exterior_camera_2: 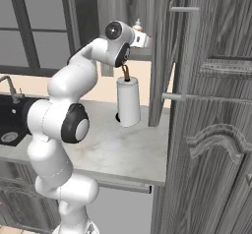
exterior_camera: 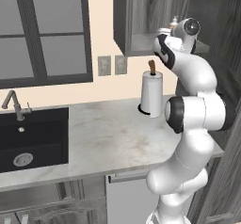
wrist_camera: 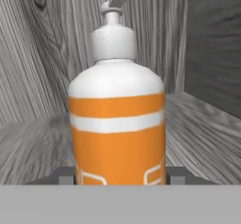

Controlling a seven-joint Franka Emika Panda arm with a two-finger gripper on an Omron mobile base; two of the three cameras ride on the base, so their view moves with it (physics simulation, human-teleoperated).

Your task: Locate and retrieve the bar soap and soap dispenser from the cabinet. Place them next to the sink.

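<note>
Gripper (wrist_camera: pixel 120 176) was closed on soap dispenser (wrist_camera: pixel 117 124) low on body — bottle top-heavy, could tip against cabinet (wrist_camera: pixel 42 77) wall on withdrawal.

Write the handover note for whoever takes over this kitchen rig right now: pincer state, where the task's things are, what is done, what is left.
Pincer: shut on the soap dispenser, one finger on each side of its base.
Soap dispenser: upright on the shelf inside the cabinet, not yet lifted out.
Bar soap: not located in these views.
Sink: at the left of the counter; the paper-towel roll stands below the cabinet.
Done: cabinet open, dispenser gripped.
Left: carry the dispenser out and set it beside the sink, then find the bar soap and do the same.
</note>
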